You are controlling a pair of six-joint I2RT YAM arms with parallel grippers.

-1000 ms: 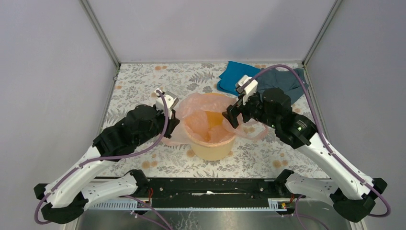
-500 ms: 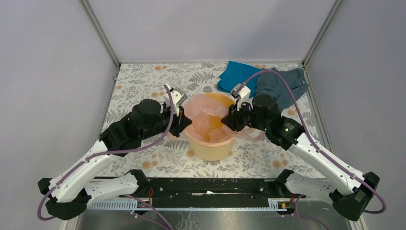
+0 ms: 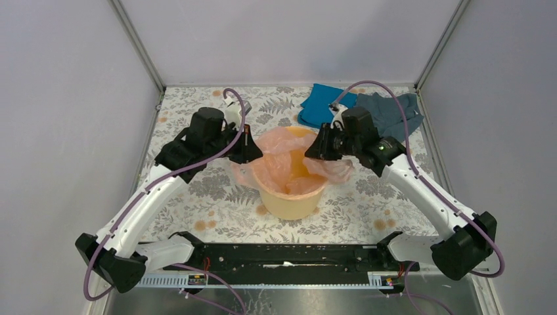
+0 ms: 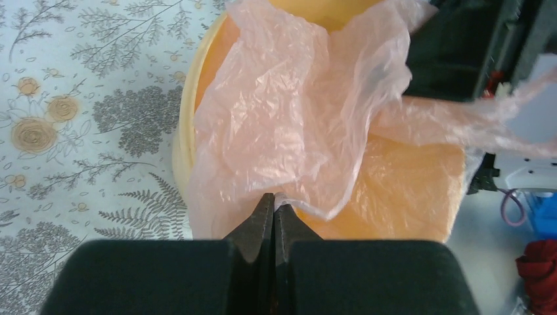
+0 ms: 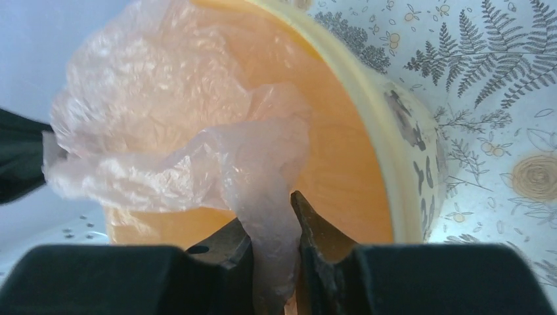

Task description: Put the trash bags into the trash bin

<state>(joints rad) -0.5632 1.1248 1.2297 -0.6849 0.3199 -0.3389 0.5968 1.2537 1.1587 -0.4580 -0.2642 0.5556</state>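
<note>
Top external, near to far: the bin [image 3: 290,202] stands mid-table [image 3: 210,203] just past the arm bases. The pink bag [image 3: 281,141] is spread over its mouth, part sunk inside. One flap lolls over the rim at 3 o'clock, another at approx. 8. The left gripper [image 3: 252,147] sits at the rim's 10 o'clock and the right gripper [image 3: 316,148] at 2. Further off, at 1 o'clock by the far wall, lie a blue cloth [image 3: 318,105] and a grey-blue cloth [image 3: 393,111], well apart from the job.

What could go wrong, to my eye: the film's thin and the arms hold opposite sides. A pull apart may tear it or slide it out of a pinch. Let go now and the outside flaps prob. drag the rest back over the rim. The bin looks light, so a sideways tug could skid or tip it. Fingers pushing down might also knock the rim.

Left wrist view shows what the top can't: its fingers [image 4: 259,226] are pressed together on a tiny fold of bag edge, a meagre hold. Right wrist view has fingers [image 5: 309,223] clamped on a thick twisted rope of film, which looks firmer. From above the jaws seem hidden under the wrists, so I couldn't judge grip there. Only the top view shows how much bag hangs outside, plus the cloths.
</note>
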